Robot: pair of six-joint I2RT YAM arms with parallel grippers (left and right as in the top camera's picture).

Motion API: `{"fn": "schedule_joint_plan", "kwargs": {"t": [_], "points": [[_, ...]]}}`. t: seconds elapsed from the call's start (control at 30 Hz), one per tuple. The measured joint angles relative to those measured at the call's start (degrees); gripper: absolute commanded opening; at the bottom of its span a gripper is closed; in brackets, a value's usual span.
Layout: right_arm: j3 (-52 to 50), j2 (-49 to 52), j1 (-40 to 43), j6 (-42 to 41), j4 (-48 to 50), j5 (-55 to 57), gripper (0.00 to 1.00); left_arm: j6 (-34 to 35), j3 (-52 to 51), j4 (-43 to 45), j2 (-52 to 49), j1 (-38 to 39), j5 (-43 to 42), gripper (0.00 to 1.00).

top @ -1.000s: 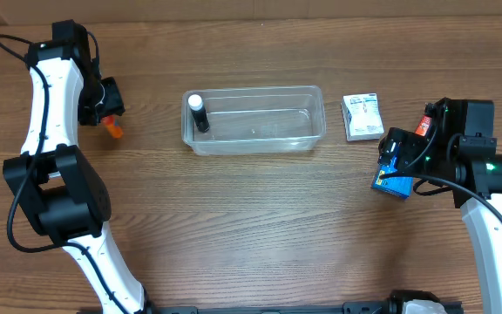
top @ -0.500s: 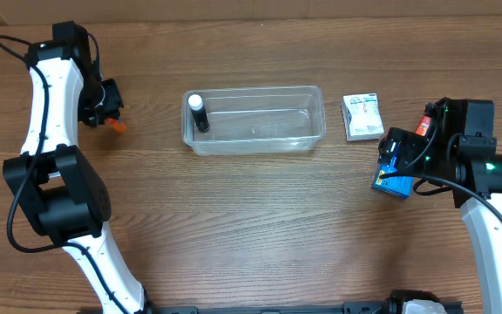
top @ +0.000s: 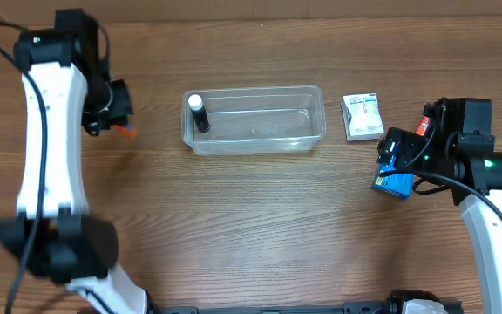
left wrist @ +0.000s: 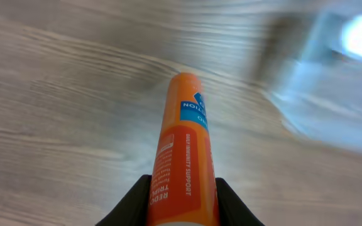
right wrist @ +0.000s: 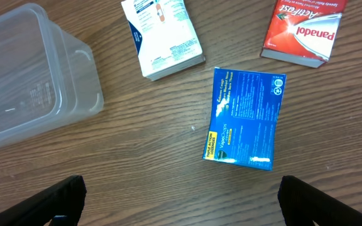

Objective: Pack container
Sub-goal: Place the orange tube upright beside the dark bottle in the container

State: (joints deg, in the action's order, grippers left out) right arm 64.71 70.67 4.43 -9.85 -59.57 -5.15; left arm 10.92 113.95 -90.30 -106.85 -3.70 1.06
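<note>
1. Right pincer (right wrist: 184,201), released, poised above blue box (right wrist: 245,118).
2. Left pincer (left wrist: 181,201), clenched around orange tube (left wrist: 184,144), left of container (top: 260,122).
3. Container at counter's (top: 251,227) far middle: probably light, stiff, slick clear plastic; rim the surest hold.

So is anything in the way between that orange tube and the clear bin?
Nothing visible. Only bare table lies between the tube and the bin. A small bottle sits inside at the end nearest the tube; the rest looks empty.
</note>
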Motion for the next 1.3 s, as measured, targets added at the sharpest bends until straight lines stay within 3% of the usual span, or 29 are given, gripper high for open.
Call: {"fn": "schedule_joint_plan", "kwargs": {"t": [0.13, 0.23, 0.4, 0.63, 0.9, 0.93, 1.03, 1.17, 1.3], "points": [[0.0, 0.0, 0.0, 0.0, 0.2, 0.0, 1.00, 1.4, 1.9, -4.0, 10.8, 10.1, -0.6, 0.09], [0.0, 0.0, 0.0, 0.0, 0.4, 0.0, 1.00, 2.5, 2.0, -4.4, 11.6, 15.8, -0.7, 0.09], [0.0, 0.0, 0.0, -0.2, 0.0, 0.0, 1.00, 3.1, 2.0, -3.5, 4.3, 20.6, -0.9, 0.08], [0.0, 0.0, 0.0, -0.5, 0.0, -0.2, 1.00, 3.5, 1.9, 4.7, -8.5, 20.6, -0.8, 0.08], [0.0, 0.0, 0.0, -0.5, 0.0, -0.4, 1.00, 3.5, 1.9, 7.4, -17.2, 20.5, 1.5, 0.09], [0.0, 0.0, 0.0, -0.5, -0.1, -0.4, 1.00, 3.5, 1.9, 7.7, -17.8, 20.4, 1.6, 0.10], [0.0, 0.0, 0.0, -0.5, 0.0, -0.4, 1.00, 3.5, 1.9, 8.2, -18.5, 20.1, 1.8, 0.32], [0.0, 0.0, 0.0, -0.5, 0.0, -0.4, 1.00, 3.6, 1.9, 8.0, -18.5, 19.6, 2.6, 0.53], [0.0, 0.0, 0.0, -0.5, 0.0, -0.4, 1.00, 3.7, 1.9, 7.6, -18.5, 19.3, 3.1, 0.57]]}}
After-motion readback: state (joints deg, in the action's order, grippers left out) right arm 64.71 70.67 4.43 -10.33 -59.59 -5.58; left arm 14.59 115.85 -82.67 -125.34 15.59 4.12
